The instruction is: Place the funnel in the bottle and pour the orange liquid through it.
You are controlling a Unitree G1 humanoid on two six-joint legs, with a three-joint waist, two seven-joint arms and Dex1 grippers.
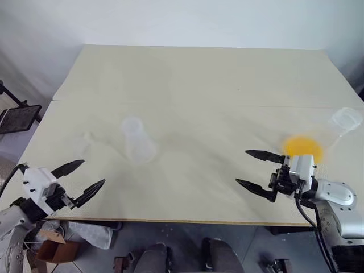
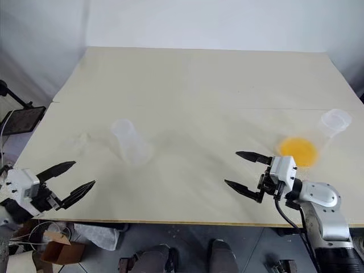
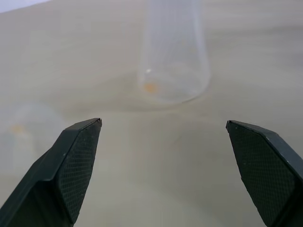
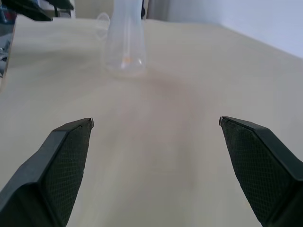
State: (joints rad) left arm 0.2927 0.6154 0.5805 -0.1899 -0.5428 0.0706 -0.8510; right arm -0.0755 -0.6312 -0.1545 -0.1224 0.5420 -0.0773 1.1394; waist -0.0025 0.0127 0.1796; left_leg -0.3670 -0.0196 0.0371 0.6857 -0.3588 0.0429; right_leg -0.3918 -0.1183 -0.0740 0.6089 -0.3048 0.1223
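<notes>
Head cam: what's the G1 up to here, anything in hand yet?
Nothing held yet. The left end effector and the right end effector both hover open over the near part of the table. The bottle stands upright and untouched toward the robot's left. The larger flask with the orange liquid sits at the far right, just beyond the right end effector. The funnel looks to be the faint clear shape beside the bottle; it is not in the neck yet.
</notes>
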